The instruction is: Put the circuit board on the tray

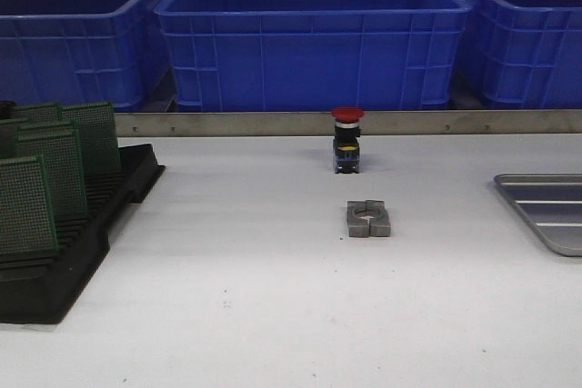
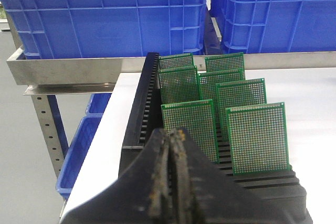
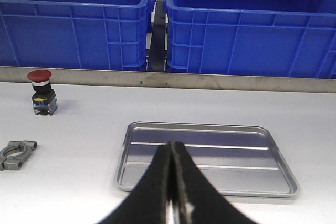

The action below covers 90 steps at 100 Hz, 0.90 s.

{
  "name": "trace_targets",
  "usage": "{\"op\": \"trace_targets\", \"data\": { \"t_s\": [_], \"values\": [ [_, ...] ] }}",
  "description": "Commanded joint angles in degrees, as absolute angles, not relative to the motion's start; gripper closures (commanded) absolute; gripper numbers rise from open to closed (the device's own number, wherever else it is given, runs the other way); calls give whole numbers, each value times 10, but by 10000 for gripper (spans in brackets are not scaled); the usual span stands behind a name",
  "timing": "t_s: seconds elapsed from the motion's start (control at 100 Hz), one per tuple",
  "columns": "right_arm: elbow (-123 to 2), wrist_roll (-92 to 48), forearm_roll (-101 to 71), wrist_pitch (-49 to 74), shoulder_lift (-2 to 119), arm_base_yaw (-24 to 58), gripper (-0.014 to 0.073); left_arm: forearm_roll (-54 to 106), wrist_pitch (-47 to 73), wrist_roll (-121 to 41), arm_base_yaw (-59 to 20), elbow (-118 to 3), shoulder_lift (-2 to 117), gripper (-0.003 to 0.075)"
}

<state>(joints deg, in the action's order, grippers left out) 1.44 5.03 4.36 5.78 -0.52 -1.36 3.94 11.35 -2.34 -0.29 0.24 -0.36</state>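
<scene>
Front view shows a white table with a black slotted rack at the left edge, holding several green circuit boards upright in its slots. Far across the table, at the right edge, lies the silver tray, only partly in frame, flat and bare, well apart from the rack. Between them stand a red-capped push button and, just nearer the camera, a grey metal clamp; the two are near each other but not touching. Blue bins line a metal shelf behind the table.

Neither arm appears in the front view. From the left wrist camera, the left gripper has its fingers pressed together with nothing between them; it sits over the near end of the rack, with the boards standing in two rows beyond it. From the right wrist camera, the right gripper is likewise closed and holds nothing, its tips seeming to hang above the near rim of the tray, though height is hard to judge.
</scene>
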Motion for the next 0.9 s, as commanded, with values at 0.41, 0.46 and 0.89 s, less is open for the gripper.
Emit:
{"op": "trace_targets", "data": {
  "t_s": [0.41, 0.46, 0.89],
  "values": [
    [15, 47, 51, 19, -18, -14, 655, 43, 65, -17, -6, 14, -19, 741],
    [15, 47, 51, 19, -18, -14, 655, 41, 57, -17, -6, 14, -19, 741],
    [15, 47, 51, 19, -18, -14, 655, 100, 5, -17, -6, -49, -19, 741]
  ]
}}
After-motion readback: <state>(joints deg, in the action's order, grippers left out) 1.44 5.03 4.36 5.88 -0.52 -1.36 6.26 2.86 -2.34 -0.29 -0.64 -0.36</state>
